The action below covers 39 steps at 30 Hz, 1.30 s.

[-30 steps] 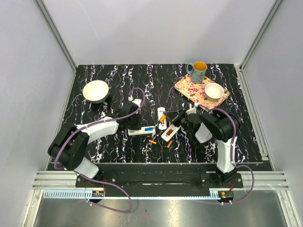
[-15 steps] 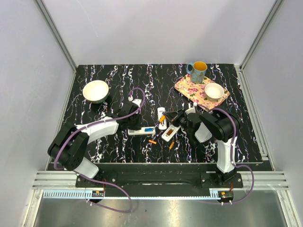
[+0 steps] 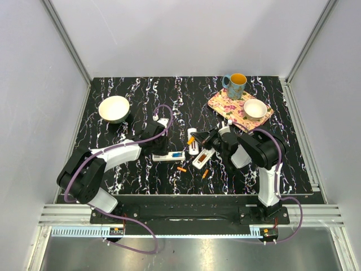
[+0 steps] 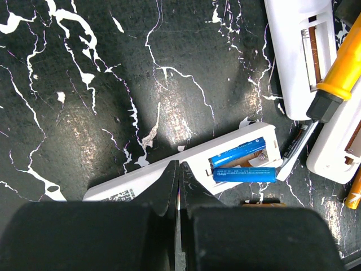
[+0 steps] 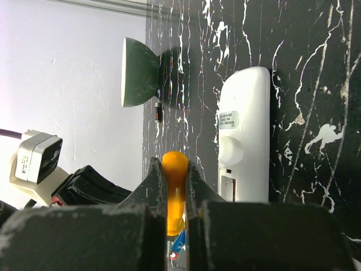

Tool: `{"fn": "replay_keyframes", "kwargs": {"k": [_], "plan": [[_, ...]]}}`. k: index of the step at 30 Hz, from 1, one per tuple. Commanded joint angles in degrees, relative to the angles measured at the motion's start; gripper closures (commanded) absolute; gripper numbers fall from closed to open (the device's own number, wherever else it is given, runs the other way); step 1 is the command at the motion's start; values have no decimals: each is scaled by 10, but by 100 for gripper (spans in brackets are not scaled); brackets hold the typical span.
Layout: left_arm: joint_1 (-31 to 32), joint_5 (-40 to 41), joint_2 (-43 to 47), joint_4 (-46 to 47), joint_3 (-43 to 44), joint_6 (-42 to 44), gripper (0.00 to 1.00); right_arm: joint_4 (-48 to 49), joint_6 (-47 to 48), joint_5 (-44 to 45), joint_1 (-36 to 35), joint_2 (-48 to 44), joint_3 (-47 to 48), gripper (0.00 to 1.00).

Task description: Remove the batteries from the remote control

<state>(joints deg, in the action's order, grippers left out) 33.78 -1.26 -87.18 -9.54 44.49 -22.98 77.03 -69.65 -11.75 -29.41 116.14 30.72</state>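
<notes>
My left hand (image 4: 179,186) is pinched shut and empty, its tips over the white remote (image 4: 194,164). Two blue batteries (image 4: 243,174) sit at its open bay, just ahead to the right. My right hand (image 5: 175,167) clamps the orange screwdriver (image 5: 176,197) handle.

Black white-veined tabletop (image 3: 271,169) between plain pale grey walls (image 3: 186,34), aluminium rails (image 3: 66,42) at corners

Print on the remote (image 5: 243,135) label and batteries (image 4: 243,174) is illegible.
</notes>
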Motion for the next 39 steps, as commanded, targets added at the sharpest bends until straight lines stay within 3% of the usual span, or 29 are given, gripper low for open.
{"fn": "replay_keyframes", "kwargs": {"k": [1,39], "plan": [[2,-10,-13,-71,-27,-2,100,102,1,-19,-13,-9,10,100],[3,4,1,-87,-20,-1,100,100,36,-31,-12,-31,-27,100]]}}
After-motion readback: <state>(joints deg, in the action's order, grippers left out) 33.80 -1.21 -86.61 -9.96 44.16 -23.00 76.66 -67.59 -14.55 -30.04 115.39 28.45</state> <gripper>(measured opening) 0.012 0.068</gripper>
